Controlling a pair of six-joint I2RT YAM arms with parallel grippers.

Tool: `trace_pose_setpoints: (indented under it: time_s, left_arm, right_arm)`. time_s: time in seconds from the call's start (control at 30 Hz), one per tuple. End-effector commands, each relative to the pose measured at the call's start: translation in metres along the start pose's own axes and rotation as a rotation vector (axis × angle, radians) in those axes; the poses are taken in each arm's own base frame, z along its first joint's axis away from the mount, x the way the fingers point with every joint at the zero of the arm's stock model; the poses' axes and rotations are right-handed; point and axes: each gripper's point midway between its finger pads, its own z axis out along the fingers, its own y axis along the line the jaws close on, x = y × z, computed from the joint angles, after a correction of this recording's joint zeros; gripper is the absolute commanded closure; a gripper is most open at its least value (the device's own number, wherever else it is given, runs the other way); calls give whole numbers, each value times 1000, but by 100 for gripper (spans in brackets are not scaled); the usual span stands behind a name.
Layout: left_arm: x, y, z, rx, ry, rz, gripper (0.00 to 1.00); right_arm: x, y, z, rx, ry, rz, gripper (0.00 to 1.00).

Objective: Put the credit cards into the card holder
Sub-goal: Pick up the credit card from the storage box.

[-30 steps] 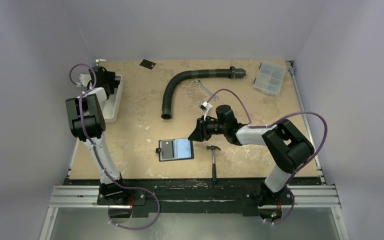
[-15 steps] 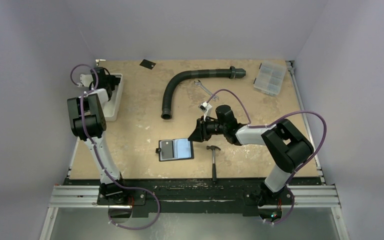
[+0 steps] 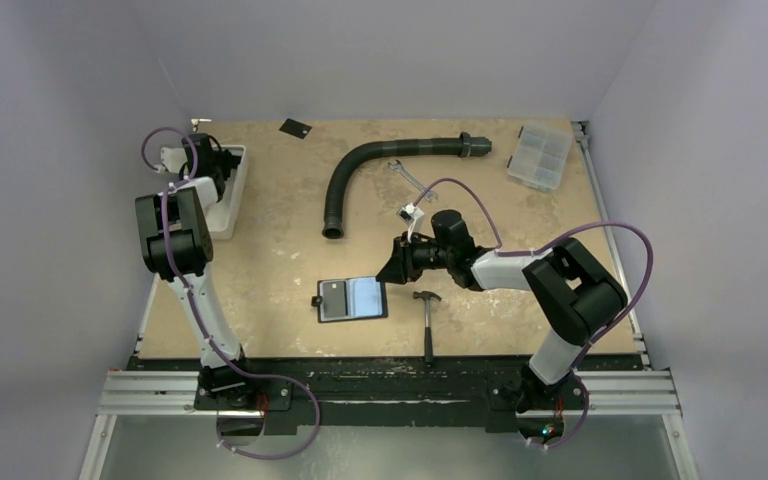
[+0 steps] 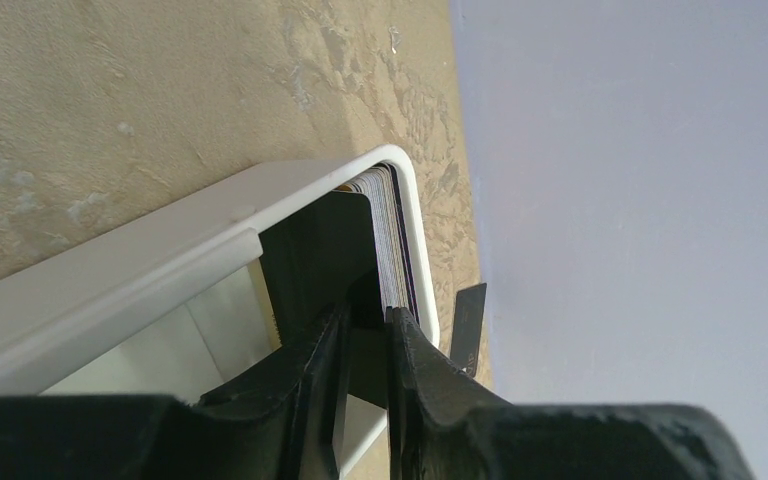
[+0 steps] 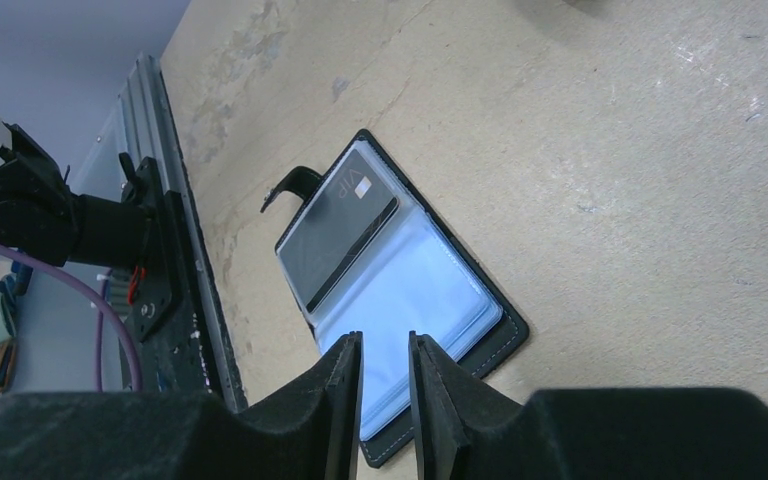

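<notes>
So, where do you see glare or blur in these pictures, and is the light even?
Top external view: soft, even light; the card holder shows a pale blue sheen on its pockets. Right wrist view: same glare; the right gripper, close up, is dark and soft. Left wrist view: the white tray is bright, the left gripper nearly black.

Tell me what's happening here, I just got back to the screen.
Left pincer is down in the white tray, at a stack of cards standing on edge; whether it grips one is unclear. Right pincer hovers slightly open and empty over the open card holder, which already has one card in a pocket. Another dark card lies at the far edge of the table.
</notes>
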Motion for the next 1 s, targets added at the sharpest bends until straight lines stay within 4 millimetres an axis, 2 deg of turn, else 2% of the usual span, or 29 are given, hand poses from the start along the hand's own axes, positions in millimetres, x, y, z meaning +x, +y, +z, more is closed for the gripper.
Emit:
trace_pose_setpoints:
  time_s: [0.0, 0.47, 0.7, 0.97]
  left_arm:
    - [-17, -42, -16, 85, -43, 17, 80]
    - [-18, -44, -29, 63, -14, 11, 88]
    - [-26, -47, -37, 56, 6, -1, 90]
    - [-28, -37, -47, 11, 53, -20, 93]
  right_arm:
    - [-9, 7, 0, -36, -28, -29, 70]
    - [-10, 10, -2, -43, -31, -32, 70]
    - [-11, 11, -2, -49, -33, -32, 70]
    - [-11, 13, -2, -56, -34, -32, 70]
